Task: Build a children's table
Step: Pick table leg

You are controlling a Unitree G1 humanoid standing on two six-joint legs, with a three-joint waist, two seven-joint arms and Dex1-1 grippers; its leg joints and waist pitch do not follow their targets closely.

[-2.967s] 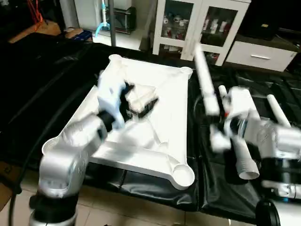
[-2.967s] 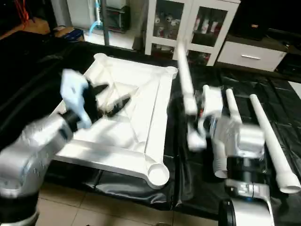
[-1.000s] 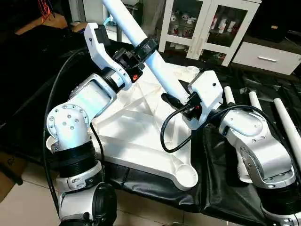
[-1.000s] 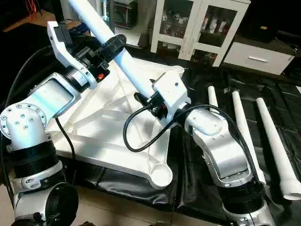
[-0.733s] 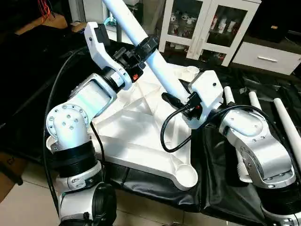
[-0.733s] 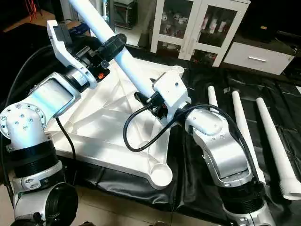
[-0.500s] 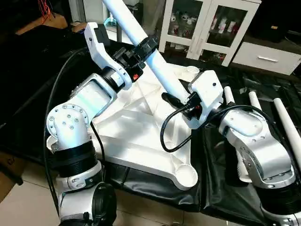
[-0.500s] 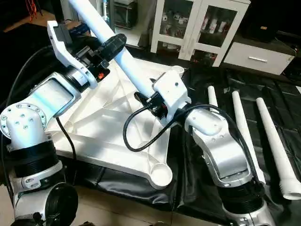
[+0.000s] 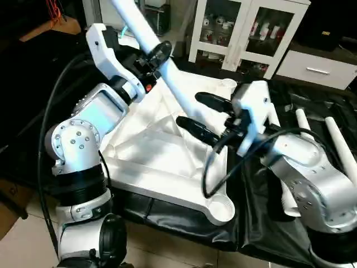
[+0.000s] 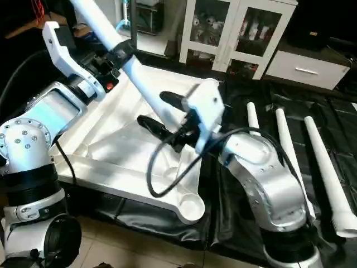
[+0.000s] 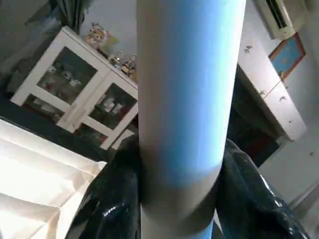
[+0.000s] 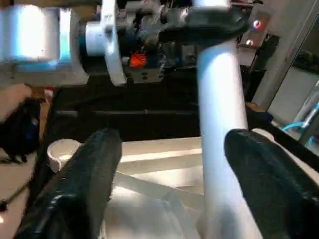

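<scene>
Since a moment ago, my right tool (image 9: 203, 114) had let go of the leg (image 9: 146, 40) and its two black fingers (image 9: 196, 127) were spread wide, one on each side of the leg and not touching it. On the left, my left tool (image 9: 157, 56) pinched the long white leg up high and held it on a slant above the table top (image 9: 167, 151). That white top lay upside down on the black worktop (image 9: 262, 223), with its ribs facing up. On the right, three more white legs (image 10: 282, 151) lay side by side on the worktop, just beside the table top. Behind them stood a white cabinet (image 9: 245, 33) with glass doors.
</scene>
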